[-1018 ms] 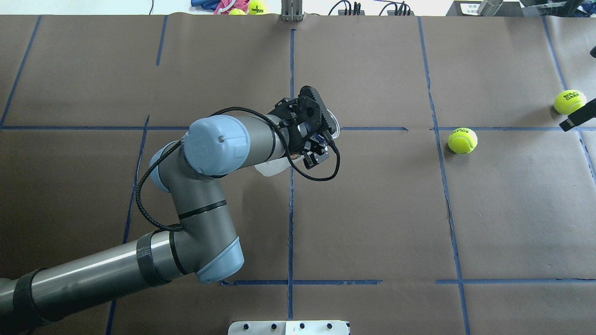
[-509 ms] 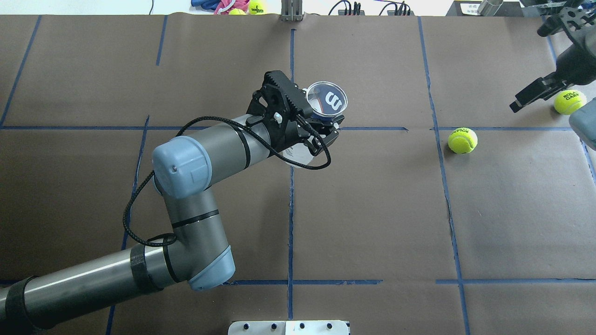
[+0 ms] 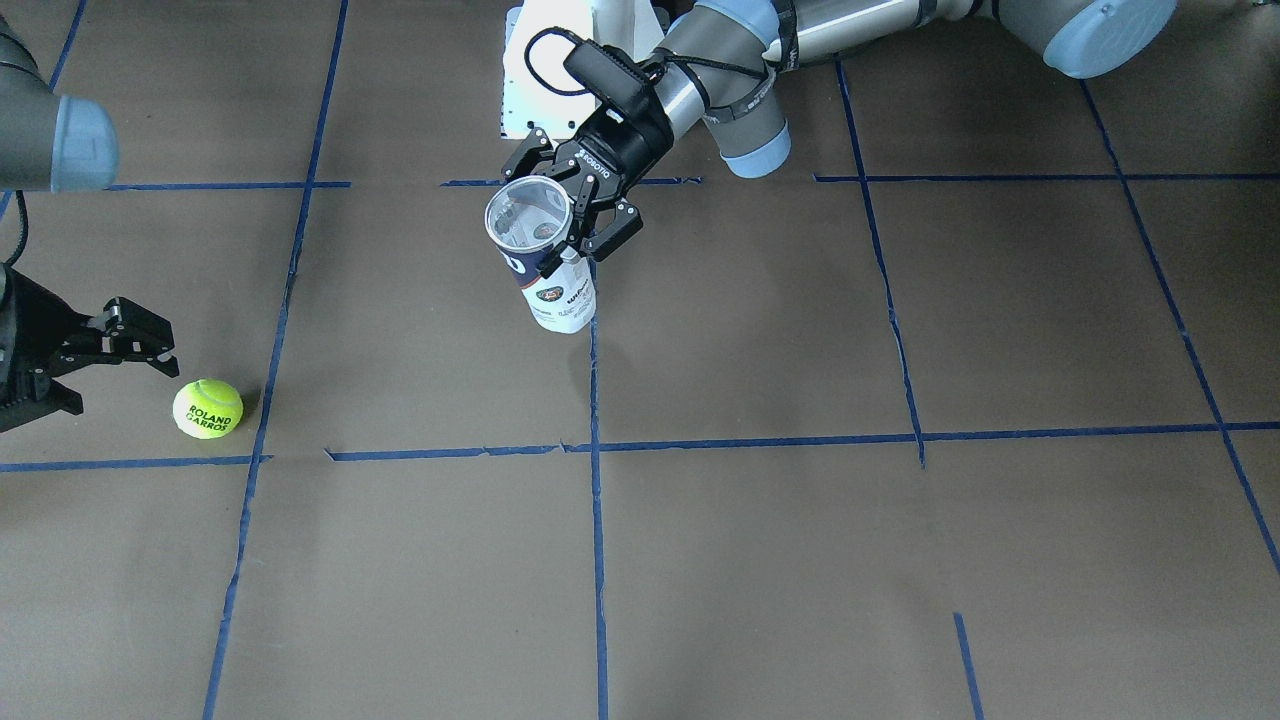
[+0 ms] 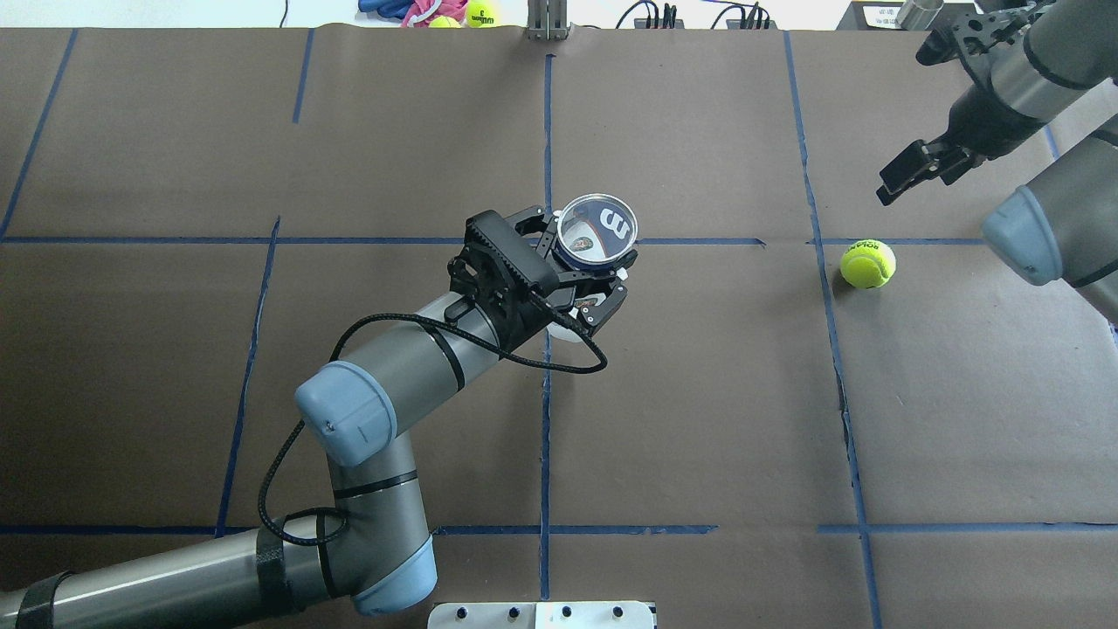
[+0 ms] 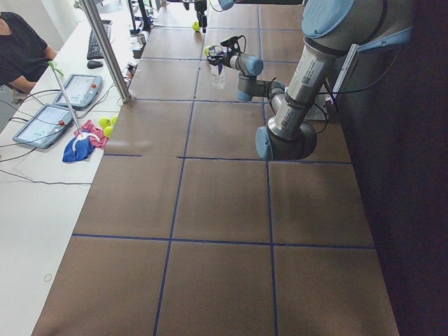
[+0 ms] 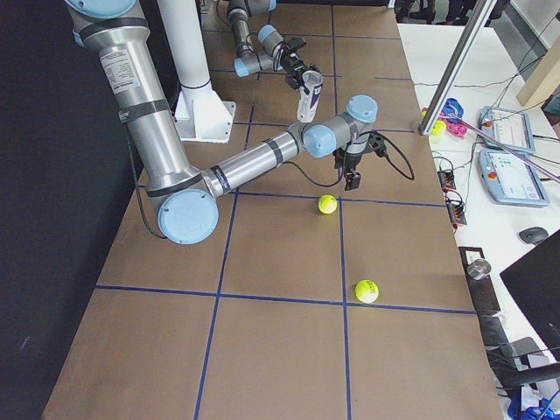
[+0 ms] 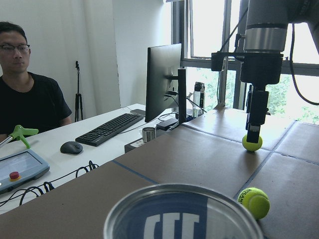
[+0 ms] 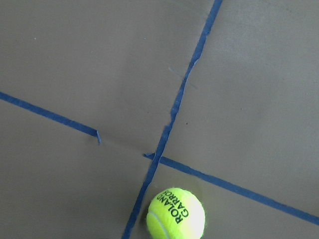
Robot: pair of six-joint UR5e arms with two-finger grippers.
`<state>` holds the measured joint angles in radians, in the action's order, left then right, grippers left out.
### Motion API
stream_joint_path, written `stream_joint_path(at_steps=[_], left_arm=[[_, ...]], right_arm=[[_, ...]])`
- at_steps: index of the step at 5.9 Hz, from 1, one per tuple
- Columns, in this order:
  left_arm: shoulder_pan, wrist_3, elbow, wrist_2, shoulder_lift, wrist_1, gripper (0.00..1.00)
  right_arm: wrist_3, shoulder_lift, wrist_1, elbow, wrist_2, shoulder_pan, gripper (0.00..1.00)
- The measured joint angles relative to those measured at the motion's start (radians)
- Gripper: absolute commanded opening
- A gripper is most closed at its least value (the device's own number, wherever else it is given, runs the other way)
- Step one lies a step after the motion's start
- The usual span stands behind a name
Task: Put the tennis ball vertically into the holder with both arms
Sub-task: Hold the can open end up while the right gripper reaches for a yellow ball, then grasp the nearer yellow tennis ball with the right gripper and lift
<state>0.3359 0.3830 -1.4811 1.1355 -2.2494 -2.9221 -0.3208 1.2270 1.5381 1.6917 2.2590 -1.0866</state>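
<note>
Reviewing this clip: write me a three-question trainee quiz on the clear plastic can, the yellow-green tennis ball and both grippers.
1. True or false: the clear plastic Wilson can lies flat on the brown paper-covered table.
2. Which holds the can? A: the left gripper. B: the right gripper. C: neither.
3. Fill in: the black lettering on the fuzzy yellow-green tennis ball near the right gripper reads ____.
Key: 1 false, it is held roughly upright, mouth up. 2 A. 3 ROLAND GARROS.

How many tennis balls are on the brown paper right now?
2: one tennis ball near the right gripper; a second ball farther right, hidden overhead by the right arm.
</note>
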Motion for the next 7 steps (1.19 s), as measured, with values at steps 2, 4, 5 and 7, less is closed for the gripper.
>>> stream_joint_path(at_steps=[2, 4, 5, 7], left_arm=[[-0.020, -0.004, 0.026, -0.040, 0.040, -0.112, 0.75], [-0.034, -0.007, 0.038, -0.052, 0.074, -0.181, 0.75], [-0.051, -0.007, 0.069, -0.079, 0.084, -0.222, 0.77], [-0.075, -0.006, 0.110, -0.111, 0.083, -0.261, 0.78]], right_arm=[[-0.039, 0.025, -0.101, -0.047, -0.102, 0.052, 1.00], [-0.042, 0.032, -0.132, -0.086, -0.116, 0.088, 1.00], [-0.042, 0.033, -0.134, -0.092, -0.117, 0.101, 1.00], [-0.041, 0.032, -0.134, -0.112, -0.139, 0.146, 1.00]])
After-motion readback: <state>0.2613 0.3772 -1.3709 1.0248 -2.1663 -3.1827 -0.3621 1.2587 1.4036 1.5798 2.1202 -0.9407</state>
